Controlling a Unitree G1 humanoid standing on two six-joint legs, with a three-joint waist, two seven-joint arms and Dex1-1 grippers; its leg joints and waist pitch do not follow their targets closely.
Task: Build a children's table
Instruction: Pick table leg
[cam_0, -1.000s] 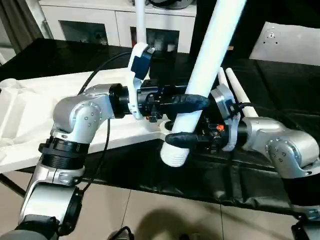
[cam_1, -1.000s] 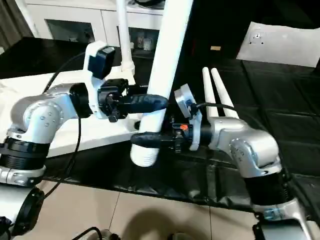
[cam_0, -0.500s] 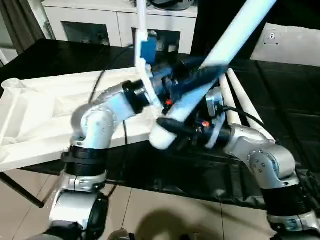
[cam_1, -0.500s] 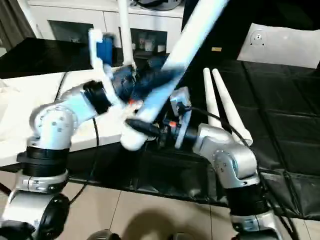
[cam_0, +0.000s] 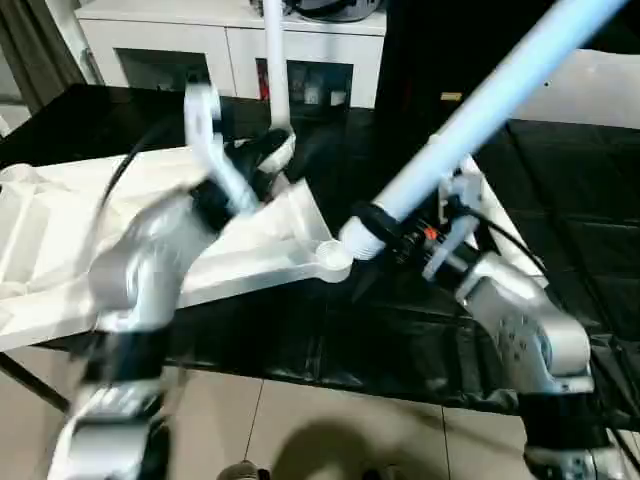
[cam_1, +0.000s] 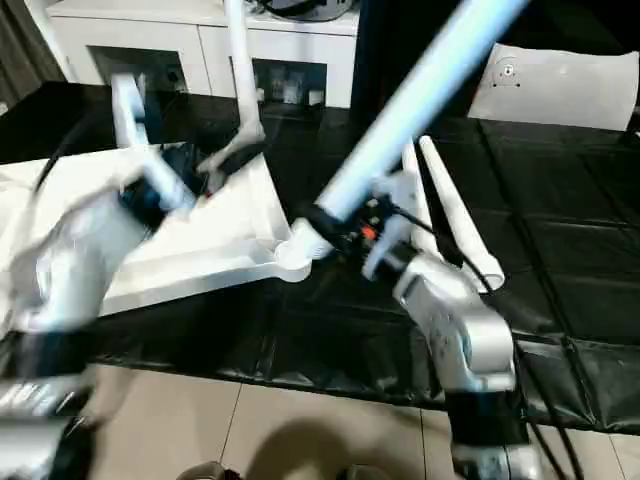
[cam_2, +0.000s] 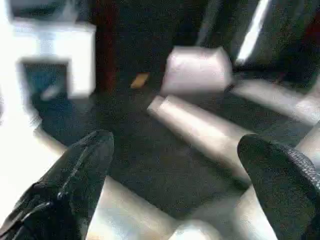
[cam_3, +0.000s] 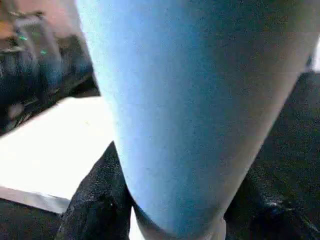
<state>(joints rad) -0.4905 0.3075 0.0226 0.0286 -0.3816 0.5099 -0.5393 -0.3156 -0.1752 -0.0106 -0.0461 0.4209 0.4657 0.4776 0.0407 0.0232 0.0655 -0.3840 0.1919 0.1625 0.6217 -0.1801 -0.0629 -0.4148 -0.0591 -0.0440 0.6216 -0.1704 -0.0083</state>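
Note:
The children's table top (cam_0: 60, 230) lies upside down, white, on the black table, its near corner socket (cam_0: 333, 260) facing me. One white leg (cam_0: 272, 70) stands upright at the top's far corner. My right gripper (cam_0: 378, 222) is shut on another leg (cam_0: 480, 110), which slants up to the right. That leg's ribbed end hangs just above and right of the near socket. In the right wrist view the leg (cam_3: 190, 115) sits between the two fingers (cam_3: 95, 200). My left gripper (cam_0: 262, 155) hovers open over the top's far edge, its fingers (cam_2: 75, 175) wide apart and empty.
Two spare legs (cam_1: 445, 205) lie side by side on the black mat (cam_0: 570, 190) behind my right arm. A white cabinet (cam_0: 150, 40) stands behind the table, and a white board (cam_1: 560, 90) lies at the back right. Tiled floor is below the near edge.
My left gripper has opened, let go of the leg and swung back left over the table top. The right gripper has tilted the leg further and brought its end beside the near socket.

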